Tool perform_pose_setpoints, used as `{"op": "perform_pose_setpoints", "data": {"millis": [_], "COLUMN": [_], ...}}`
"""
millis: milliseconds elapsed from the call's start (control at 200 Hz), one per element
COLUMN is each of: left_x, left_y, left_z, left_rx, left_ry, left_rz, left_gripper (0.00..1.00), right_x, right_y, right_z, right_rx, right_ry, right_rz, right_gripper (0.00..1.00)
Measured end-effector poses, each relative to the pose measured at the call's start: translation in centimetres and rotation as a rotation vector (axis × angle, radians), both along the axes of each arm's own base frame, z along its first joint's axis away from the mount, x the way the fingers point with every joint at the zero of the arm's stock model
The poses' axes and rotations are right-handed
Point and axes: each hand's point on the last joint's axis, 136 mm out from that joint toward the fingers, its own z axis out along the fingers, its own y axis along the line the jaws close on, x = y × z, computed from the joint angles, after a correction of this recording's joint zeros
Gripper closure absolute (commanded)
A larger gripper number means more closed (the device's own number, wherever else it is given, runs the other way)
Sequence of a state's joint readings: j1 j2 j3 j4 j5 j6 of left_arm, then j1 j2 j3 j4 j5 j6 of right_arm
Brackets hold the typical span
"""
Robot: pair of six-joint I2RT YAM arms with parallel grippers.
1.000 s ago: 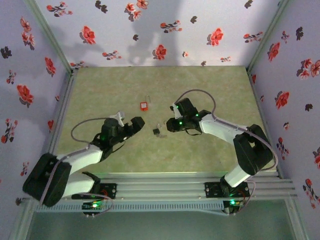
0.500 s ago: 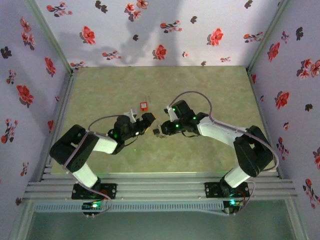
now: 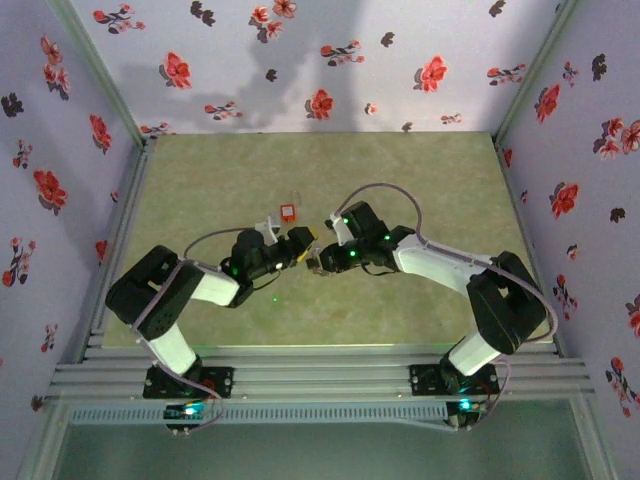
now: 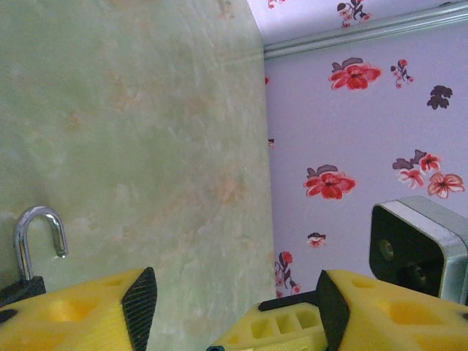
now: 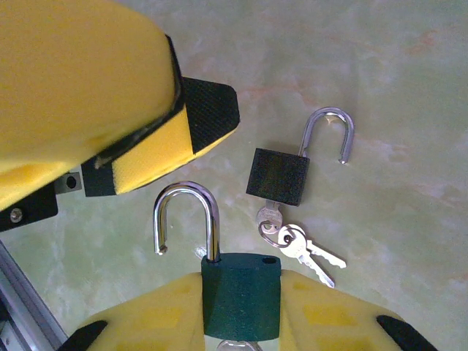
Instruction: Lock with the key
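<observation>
Right gripper (image 5: 238, 318) clamps green padlock (image 5: 240, 289); left gripper (image 4: 234, 300), jaws apart, just ahead. Off-centre pinch on shackle (image 5: 187, 219) could twist it loose.

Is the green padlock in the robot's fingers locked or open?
Open. The green padlock has one shackle leg hanging free of its body.

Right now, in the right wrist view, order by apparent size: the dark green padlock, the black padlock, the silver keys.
1. dark green padlock with open steel shackle, clearly; it is nearest the camera, so unsure if it is really the larger
2. black square padlock
3. small silver keys on a ring
</observation>
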State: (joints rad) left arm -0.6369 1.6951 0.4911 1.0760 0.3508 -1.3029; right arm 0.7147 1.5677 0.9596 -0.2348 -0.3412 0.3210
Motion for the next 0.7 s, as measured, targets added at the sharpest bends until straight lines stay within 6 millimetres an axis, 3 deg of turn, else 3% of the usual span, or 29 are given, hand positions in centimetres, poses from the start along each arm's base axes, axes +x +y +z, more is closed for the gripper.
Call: {"op": "perform_pose_setpoints", "data": {"millis": [245, 700], "left_x": [-0.5, -1.0], "left_y": [-0.3, -1.0], "left_z": [-1.0, -1.0], "left_rx": [0.012, 0.003], "left_ry": [0.023, 0.024], "left_rz": [-0.031, -0.077], "left_gripper": [0.49, 0.67], "right_x": [0.0, 0.0], "right_y": [0.0, 0.0], "right_z": [0.0, 0.0], "right_rx": [0.001, 0.002], "right_ry": [-0.001, -0.002], "right_rz": [0.0, 0.0], "right_gripper": [0.75, 0.76]}}
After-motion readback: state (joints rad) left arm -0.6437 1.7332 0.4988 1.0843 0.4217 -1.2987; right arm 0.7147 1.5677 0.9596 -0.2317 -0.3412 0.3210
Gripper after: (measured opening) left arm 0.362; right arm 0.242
